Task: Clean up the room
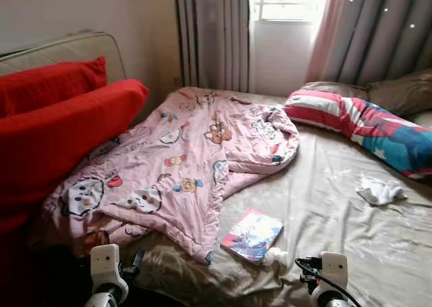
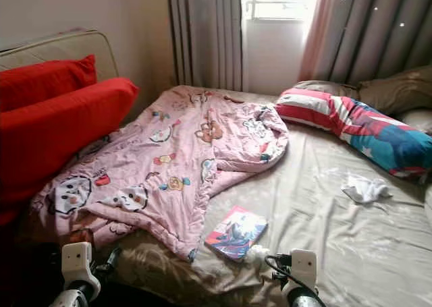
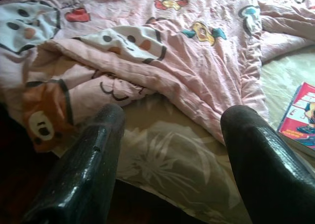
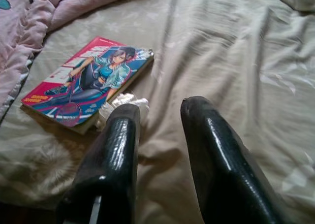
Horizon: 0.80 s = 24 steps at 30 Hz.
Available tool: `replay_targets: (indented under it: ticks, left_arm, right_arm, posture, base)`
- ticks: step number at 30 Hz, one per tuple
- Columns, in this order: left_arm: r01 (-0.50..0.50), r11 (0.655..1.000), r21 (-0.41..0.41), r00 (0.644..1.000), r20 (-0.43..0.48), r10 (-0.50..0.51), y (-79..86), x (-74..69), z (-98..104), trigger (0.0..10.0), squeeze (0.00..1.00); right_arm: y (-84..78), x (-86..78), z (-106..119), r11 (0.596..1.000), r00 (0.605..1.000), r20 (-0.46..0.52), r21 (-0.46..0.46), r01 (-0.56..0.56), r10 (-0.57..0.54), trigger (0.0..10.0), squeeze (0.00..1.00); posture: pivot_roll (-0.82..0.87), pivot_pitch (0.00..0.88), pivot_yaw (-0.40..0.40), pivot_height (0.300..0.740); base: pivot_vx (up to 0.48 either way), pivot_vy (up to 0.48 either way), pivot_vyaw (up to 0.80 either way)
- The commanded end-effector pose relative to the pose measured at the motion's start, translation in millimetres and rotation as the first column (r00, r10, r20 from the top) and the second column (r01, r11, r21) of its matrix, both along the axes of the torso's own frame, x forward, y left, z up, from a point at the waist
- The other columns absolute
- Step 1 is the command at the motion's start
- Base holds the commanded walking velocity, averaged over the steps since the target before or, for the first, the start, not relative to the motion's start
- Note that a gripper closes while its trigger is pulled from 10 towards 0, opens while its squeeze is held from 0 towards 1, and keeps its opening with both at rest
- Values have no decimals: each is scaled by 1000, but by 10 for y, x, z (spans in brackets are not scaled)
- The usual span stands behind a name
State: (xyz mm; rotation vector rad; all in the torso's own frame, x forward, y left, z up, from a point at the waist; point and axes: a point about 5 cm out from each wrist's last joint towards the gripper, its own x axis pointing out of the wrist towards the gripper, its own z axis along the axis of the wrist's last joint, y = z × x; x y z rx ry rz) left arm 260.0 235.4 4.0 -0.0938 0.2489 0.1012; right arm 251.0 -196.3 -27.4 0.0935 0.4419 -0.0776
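So we're standing at the foot of a bed [image 1: 351, 212] with a crumpled beige sheet, and it's pretty messy. A pink cartoon-print quilt [image 1: 182, 165] is bunched up across the 10 to 12 o'clock part of the mattress, and two big red cushions [image 1: 61, 128] lean at 9 o'clock against a pale headboard [image 1: 64, 47]. Up at 12 there's a bright window [image 1: 287, 2] with grey curtains [image 1: 216, 34] either side. A striped red, white and blue pillow [image 1: 364, 128] lies at 2 o'clock, a white sock [image 1: 380, 192] sits at 3. A colourful comic book [image 1: 252, 235] lies near the bed's front edge, with a small white crumpled thing [image 4: 120, 103] touching its corner. Our left gripper [image 3: 170, 150] hovers with fingers wide apart over the quilt's edge; the right gripper [image 4: 160, 115] has its fingers apart too, just beside the book.
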Motion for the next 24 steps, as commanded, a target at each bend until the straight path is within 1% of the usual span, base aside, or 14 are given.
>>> replay_targets:
  ticks: [1, 8, 12, 15, 19, 24]
  left_arm:
    - [6, 1000, 9, 1000, 18, -6, 3, 65, 61, 10000, 0]
    - [0, 1000, 8, 1000, 24, 0, 14, 72, 75, 10000, 0]
    - [-1, 1000, 5, 1000, 22, 1, 15, 69, 72, 10000, 0]
    - [-2, 1000, 3, 1000, 21, 2, 16, 65, 69, 10000, 0]
    - [-1, 1000, 4, 1000, 20, 1, 16, 62, 69, 10000, 0]
    - [-1, 1000, 6, 1000, 20, 1, 18, 62, 71, 10000, 0]
  right_arm:
    - [-12, 18, 15, 1000, 1000, 6, -4, 1, -1, 10000, 0]
    - [6, 23, 12, 1000, 1000, -1, -7, -8, 8, 10000, 0]
    - [19, 25, -7, 1000, 999, -32, -15, -17, 17, 10000, 0]
    - [21, 26, -9, 1000, 999, -36, -13, -14, 13, 10000, 0]
    - [13, 22, 5, 1000, 1000, -9, -5, -10, 10, 10000, 0]
    - [14, 23, 10, 1000, 1000, -1, 2, -5, 5, 10000, 0]
  posture:
    - [-7, 0, 25, 651]
    - [-3, 0, 23, 651]
    - [-2, 0, 24, 651]
    - [-3, 0, 25, 641]
    - [-2, 0, 26, 636]
    - [0, 0, 26, 636]
  base:
    - [0, 0, 0]
    - [0, 0, 0]
    - [0, 0, 0]
    - [0, 0, 0]
    - [0, 0, 0]
    - [0, 0, 0]
